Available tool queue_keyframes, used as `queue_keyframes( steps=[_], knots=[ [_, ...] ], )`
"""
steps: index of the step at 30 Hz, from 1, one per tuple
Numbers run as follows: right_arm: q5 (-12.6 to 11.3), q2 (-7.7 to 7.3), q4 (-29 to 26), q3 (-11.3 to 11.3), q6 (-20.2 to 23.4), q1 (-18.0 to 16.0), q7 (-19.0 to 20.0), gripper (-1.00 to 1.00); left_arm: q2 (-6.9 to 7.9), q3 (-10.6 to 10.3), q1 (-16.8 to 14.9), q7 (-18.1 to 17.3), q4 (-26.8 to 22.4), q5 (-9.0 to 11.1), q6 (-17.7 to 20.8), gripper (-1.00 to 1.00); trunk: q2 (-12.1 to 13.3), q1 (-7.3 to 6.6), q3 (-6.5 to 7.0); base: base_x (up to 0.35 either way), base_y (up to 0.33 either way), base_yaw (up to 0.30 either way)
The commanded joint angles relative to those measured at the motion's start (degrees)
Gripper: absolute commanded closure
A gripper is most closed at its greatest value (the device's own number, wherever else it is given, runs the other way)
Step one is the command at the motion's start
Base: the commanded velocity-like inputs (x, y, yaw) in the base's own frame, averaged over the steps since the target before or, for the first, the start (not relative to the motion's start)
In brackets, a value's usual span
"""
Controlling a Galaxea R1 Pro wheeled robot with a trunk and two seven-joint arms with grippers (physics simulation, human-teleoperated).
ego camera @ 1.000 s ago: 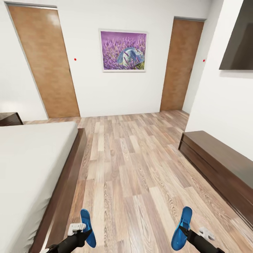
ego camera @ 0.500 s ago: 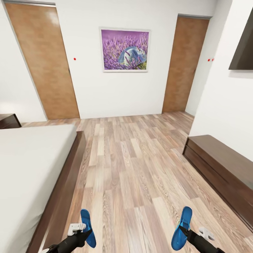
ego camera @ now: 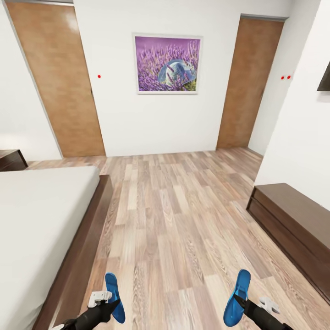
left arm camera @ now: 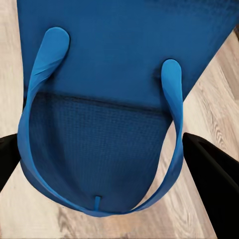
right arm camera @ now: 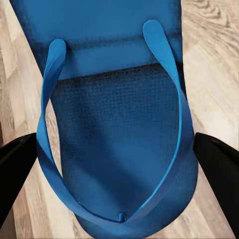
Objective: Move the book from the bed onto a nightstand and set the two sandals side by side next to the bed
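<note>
We carry one sandal in each gripper: the left gripper (ego camera: 106, 299) pinches the left sandal (ego camera: 115, 297) and the right gripper (ego camera: 242, 304) pinches the right sandal (ego camera: 237, 298), both held above the floor (ego camera: 183, 229), soles standing on edge. In the wrist views each sandal (left arm camera: 109, 99) (right arm camera: 117, 124) sits between dark fingers with its straps facing the camera. The bed (ego camera: 41, 229) lies to our left, its wooden frame edge running alongside the left arm; a nightstand (ego camera: 11, 159) shows beyond the bed's far corner. To do this well, we judge we should lower both sandals flat, straps up, toes aligned, close together beside the bed's frame edge, well apart from the bench (ego camera: 293, 229).
</note>
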Motion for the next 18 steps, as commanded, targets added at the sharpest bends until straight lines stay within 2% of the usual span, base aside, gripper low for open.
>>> queue_keyframes(
  steps=[1, 7, 18],
  knots=[
    [-0.6, -0.01, 0.0, -0.2, 0.5, 0.0, 0.3, 1.00, 0.00, -0.4, -0.1, -0.1, 0.0, 0.3, -0.4, 1.00, 0.0, 0.02, -0.05, 0.323, 0.000, 0.244],
    [-0.6, -0.01, 0.0, -0.2, 0.5, 0.0, 0.3, 1.00, 0.00, -0.4, -0.1, -0.1, 0.0, 0.3, -0.4, 1.00, 0.0, 0.02, -0.05, 0.323, 0.000, 0.236],
    [-0.6, 0.01, 0.0, -0.2, 0.5, 0.0, 0.2, 1.00, 0.00, -0.4, -0.1, -0.2, 0.0, 0.3, -0.4, 1.00, 0.0, 0.02, -0.05, 0.323, 0.000, 0.024]
  ],
)
